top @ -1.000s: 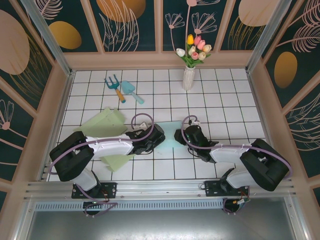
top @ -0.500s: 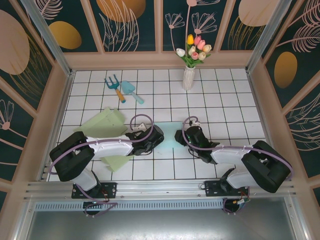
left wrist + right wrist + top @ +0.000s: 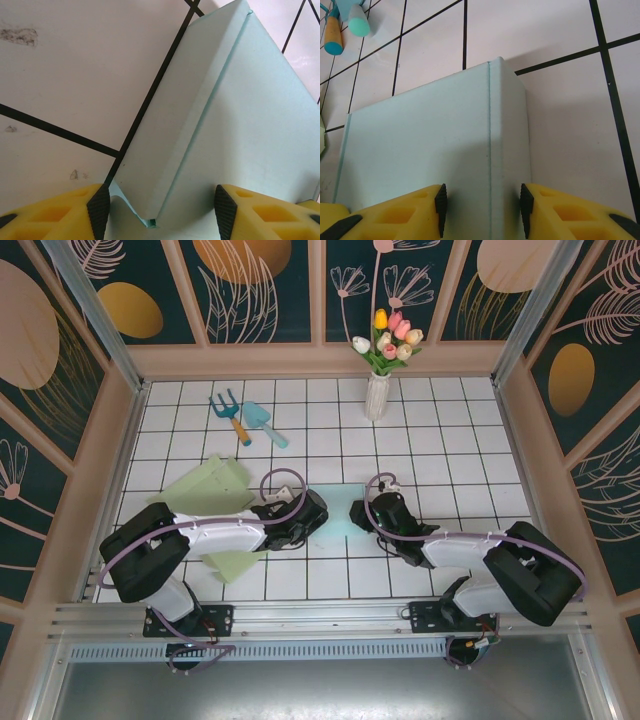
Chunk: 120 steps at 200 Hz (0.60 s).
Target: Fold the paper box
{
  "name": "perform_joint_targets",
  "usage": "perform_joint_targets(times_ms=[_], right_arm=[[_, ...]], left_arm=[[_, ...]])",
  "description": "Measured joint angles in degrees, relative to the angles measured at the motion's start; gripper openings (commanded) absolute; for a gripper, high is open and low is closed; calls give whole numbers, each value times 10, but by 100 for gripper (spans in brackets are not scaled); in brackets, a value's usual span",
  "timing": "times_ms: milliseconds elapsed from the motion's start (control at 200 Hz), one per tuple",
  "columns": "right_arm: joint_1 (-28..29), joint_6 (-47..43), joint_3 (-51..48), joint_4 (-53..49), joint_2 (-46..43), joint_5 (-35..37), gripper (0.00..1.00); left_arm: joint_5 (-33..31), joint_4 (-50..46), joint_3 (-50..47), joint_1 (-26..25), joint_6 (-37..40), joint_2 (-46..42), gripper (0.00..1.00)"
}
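While both straddle the paper box (image 3: 240, 125) | left gripper (image 3: 162, 210) half-open | right gripper (image 3: 481, 205): grip unclear

I could read no text, label, brand or number in any of my views. The paper box (image 3: 240, 125) showed me plain pale faces with no print.
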Motion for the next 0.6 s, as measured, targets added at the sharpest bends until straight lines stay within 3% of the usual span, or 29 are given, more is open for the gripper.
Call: perform_joint_targets(times_ms=[600], right_arm=[[0, -2, -2, -15, -14, 10, 46]], left_arm=[[-17, 18, 5, -2, -12, 14, 55]])
